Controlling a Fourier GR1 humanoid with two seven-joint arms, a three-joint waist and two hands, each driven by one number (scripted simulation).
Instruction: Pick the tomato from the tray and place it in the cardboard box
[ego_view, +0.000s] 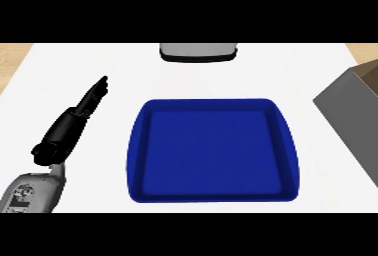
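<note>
head view | steeply down, from above | close over tray (214, 150)

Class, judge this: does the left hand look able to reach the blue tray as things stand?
Probably yes: the left hand lies open on the counter beside the blue tray, with nothing between them.

A white counter top (221, 75) is seen filling most of the view, evenly lit. Light wood-toned surface (13, 57) is seen past its upper corners.
</note>
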